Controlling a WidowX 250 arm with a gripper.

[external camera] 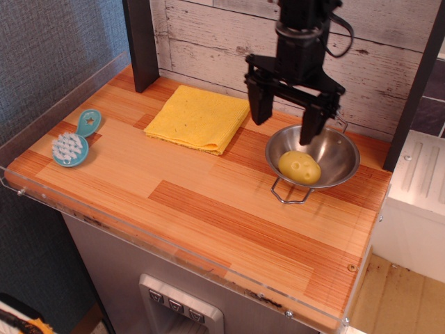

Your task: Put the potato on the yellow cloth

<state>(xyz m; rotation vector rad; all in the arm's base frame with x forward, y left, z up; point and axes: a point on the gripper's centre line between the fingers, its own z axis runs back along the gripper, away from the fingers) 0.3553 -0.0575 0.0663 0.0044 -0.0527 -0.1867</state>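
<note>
1. Potato (pixel 300 167) sits inside the steel bowl (pixel 338 150), low on the near-left part of the bowl floor – loose, nothing touching it.
2. Gripper (pixel 286 122) hangs above the bowl's far-left rim, jaws wide apart, empty. One finger reads as outside the rim to the left of the bowl, the other over the bowl's inside. No contact with potato or bowl that I can see.
3. Yellow cloth (pixel 198 117) lies flat to the left of the bowl, well apart from it, nothing on it.
4. Blue brush (pixel 74 142) is far left of the bowl, out of the way.
5. Step in hand, my read: reach for the potato. Task not started in effect – potato not yet off the bowl.
6. To do it well: bring the gripper toward the near side of the bowl so both fingers clear the rim and straddle the potato, not the bowl wall.
7. Come down straight; the bowl's sloped sides leave little room, so centre over the potato first.
8. Close across the narrow width of the oval – smooth plastic look, likely slippery, a grip off centre could squirt it out.
9. Watch the bowl handles (pixel 290 194) and rim: a finger catching them could drag or tip the bowl, it looks light.
10. Lift clear of the rim before moving left of the bowl toward the cloth.
</note>
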